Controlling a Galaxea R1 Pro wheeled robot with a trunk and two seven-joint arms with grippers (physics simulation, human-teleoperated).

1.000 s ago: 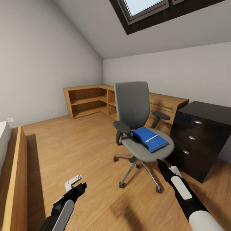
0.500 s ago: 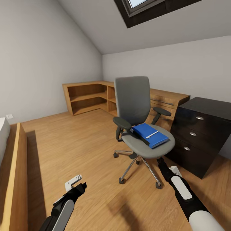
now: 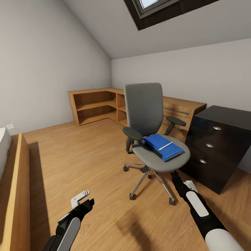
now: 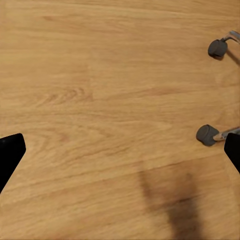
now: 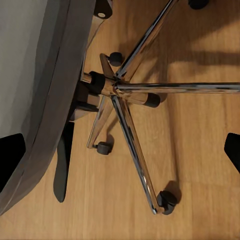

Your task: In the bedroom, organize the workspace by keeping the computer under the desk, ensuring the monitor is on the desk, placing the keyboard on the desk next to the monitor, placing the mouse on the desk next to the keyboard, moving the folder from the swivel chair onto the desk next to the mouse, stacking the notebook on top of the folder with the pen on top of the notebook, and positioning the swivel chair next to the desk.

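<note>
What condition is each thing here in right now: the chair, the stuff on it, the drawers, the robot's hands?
swivel chair: upright on the wood floor, beside the drawer unit.
folder: lying flat on the chair seat.
pen: lying on top of the folder.
drawer unit: all drawers closed.
left gripper: open, empty, above bare floor.
right gripper: open, empty, over the chair base.

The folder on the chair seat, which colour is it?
Bright blue, with a black edge; the folder shows best in the head view.

Low light-wood corner shelving point(image 3: 97, 106) lines the far walls; a skylight point(image 3: 153, 7) overhead; wood floor point(image 3: 80, 160); wall socket point(image 3: 10, 127).
</note>
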